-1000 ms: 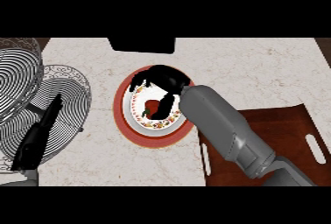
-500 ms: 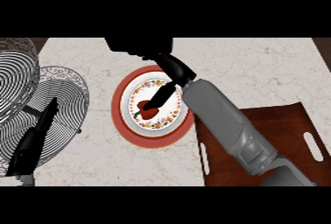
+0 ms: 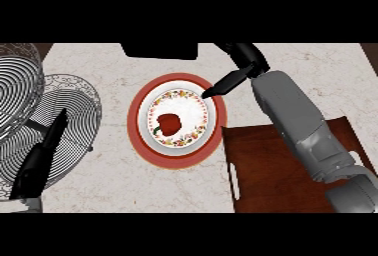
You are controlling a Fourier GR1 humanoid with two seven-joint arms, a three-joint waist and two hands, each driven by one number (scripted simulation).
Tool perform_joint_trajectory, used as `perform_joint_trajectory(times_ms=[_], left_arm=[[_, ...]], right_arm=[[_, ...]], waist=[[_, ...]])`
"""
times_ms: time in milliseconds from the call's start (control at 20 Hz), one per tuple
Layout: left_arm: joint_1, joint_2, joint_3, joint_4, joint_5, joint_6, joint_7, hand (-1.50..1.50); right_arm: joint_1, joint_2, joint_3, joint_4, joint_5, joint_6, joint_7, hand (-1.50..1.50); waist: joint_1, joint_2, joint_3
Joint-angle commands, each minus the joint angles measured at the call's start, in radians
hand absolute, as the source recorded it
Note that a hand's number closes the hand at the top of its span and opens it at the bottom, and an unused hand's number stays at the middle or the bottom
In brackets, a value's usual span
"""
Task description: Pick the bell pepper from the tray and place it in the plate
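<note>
Red and glossy, the bell pepper [image 3: 169, 123] lies alone at the middle of the plate [image 3: 176, 80], so the placing looks done. The right hand [image 3: 235, 74] hangs over the plate's far right rim, fingers straight and holding nothing, clear of the tray [image 3: 275, 169].

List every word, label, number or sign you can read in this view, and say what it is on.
None: no readable text anywhere.
The plate carries only a flower-like rim pattern, no letters.
The bell pepper, the tray, the counter and the wire racks are unmarked.
</note>
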Motion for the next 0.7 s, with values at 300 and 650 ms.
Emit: perform_joint_trajectory(times_ms=[300,650], left_arm=[[-0.030,-0.019,-0.036,0.003,-0.038,0.015,0.004,0.00],[-0.019,-0.018,-0.041,-0.019,-0.026,-0.005,0.015,0.00]], right_arm=[[-0.021,-0.152,-0.039,0.129,0.023,0.167,-0.225,-1.50],[-0.045,-0.233,-0.052,0.185,0.031,0.220,-0.249,-1.50]], waist=[[0.027,0.015,0.001],[0.046,0.018,0.002]])
